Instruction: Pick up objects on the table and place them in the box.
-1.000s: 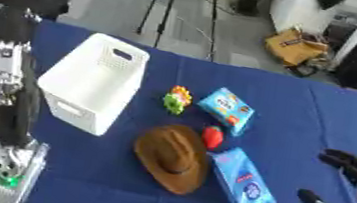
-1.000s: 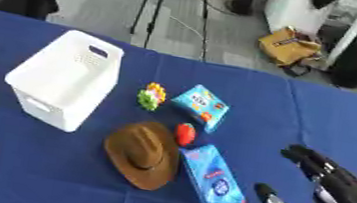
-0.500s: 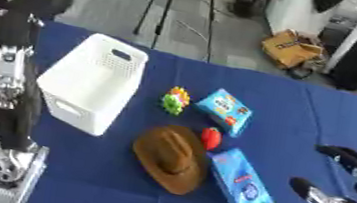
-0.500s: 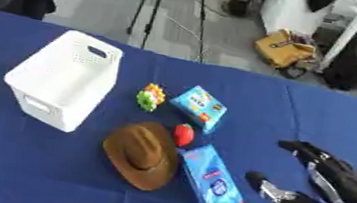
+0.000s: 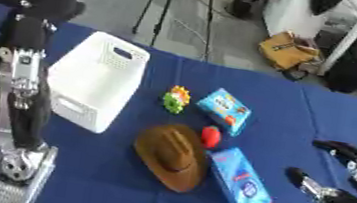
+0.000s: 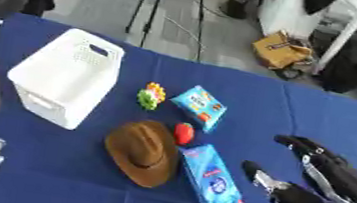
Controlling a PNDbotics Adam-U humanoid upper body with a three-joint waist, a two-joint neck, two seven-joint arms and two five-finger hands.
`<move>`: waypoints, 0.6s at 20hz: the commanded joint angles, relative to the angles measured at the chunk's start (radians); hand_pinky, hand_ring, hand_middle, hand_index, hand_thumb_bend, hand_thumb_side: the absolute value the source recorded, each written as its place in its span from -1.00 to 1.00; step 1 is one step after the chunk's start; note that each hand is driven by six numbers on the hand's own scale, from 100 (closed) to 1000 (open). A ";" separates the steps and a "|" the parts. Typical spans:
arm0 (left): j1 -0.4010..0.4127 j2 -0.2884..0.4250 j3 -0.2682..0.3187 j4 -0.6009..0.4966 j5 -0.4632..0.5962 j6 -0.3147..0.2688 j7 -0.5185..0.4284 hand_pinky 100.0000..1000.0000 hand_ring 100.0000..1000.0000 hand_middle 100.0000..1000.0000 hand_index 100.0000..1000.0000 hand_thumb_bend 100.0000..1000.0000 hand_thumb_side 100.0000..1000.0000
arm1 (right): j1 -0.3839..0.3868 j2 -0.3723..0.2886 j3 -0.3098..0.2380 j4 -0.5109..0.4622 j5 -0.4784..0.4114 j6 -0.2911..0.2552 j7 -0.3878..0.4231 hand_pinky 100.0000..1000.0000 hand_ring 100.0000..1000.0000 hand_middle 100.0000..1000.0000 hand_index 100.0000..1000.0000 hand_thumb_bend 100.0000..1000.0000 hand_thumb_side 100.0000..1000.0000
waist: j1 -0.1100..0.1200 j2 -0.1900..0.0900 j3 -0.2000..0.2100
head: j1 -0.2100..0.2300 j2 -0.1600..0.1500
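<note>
Your work surface is a table draped in dark blue cloth, reaching from the near edge to the far side where the floor begins. The largest thing on it is the white plastic box with slotted handle openings, standing upright at the far left, open side up; you can see its floor from here, and it is empty.

Your left arm, black with silver joints, rises along the left edge just left of the box; its hand shows in the left view. Your right hand hovers well above the cloth at the near right, fingers stretched out straight towards the left and the thumb spread apart below them, holding nothing and touching none of the objects.

The brown felt cowboy hat sits near the middle, just right of the box's near corner. Beside it on the right lies a long blue wipes-style soft pack, angled towards the near right, its far end close to the hat's brim. Farther off is a smaller light blue snack packet with orange print, lying tilted. Left of that packet sits a small green and yellow toy. The smallest item, a red rounded object, rests between the hat and the snack packet, just beside the far end of the long pack.
</note>
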 commanded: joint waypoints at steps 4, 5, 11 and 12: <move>-0.008 0.015 -0.007 -0.020 0.004 0.002 -0.003 0.60 0.42 0.39 0.42 -1.00 1.00 | -0.063 -0.002 0.018 -0.010 0.018 0.031 0.064 0.82 1.00 0.87 1.00 -0.04 1.00 | 0.003 -0.021 0.003 | 0.021 0.014; -0.008 0.015 -0.007 -0.020 0.004 0.002 -0.004 0.60 0.42 0.39 0.42 -1.00 1.00 | -0.070 -0.001 0.021 -0.010 0.022 0.036 0.073 0.82 1.00 0.87 1.00 -0.04 1.00 | 0.003 -0.021 0.005 | 0.022 0.014; -0.019 0.009 -0.007 -0.020 0.004 0.004 -0.004 0.60 0.42 0.39 0.42 -1.00 1.00 | -0.093 0.012 0.031 0.004 0.060 0.056 0.109 0.83 1.00 0.87 1.00 -0.07 1.00 | 0.014 -0.018 0.017 | 0.025 0.012; -0.021 0.008 -0.007 -0.020 0.004 0.005 -0.004 0.60 0.42 0.39 0.42 -1.00 1.00 | -0.095 0.016 0.031 0.010 0.065 0.057 0.111 0.83 1.00 0.87 1.00 -0.07 1.00 | 0.017 -0.018 0.017 | 0.035 0.012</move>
